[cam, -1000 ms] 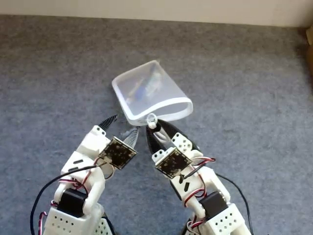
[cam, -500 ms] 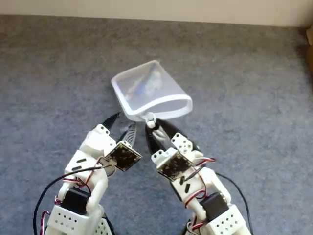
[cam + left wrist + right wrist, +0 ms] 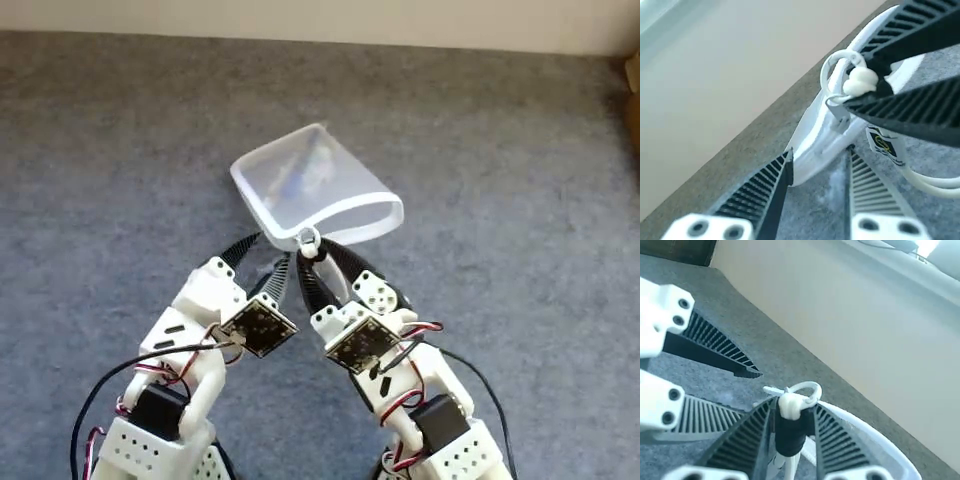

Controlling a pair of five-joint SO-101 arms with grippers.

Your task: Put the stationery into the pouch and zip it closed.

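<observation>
High view: translucent pouch lying on grey carpet, mouth gaping toward both arms, white rim unzipped. Something bluish visible through the pouch wall, too blurred to identify. Right gripper: clenched on the zipper pull at the near end of the mouth. Same in right wrist view, with ribbed fingers pinching the white bead and the ring poking out above the tips. Left gripper: released, jaws spread, just beside the pull on its left side, tips near the pouch rim. Contact with the rim: cannot tell from left wrist view. Nothing between the left jaws but carpet and the rim's edge beyond.
</observation>
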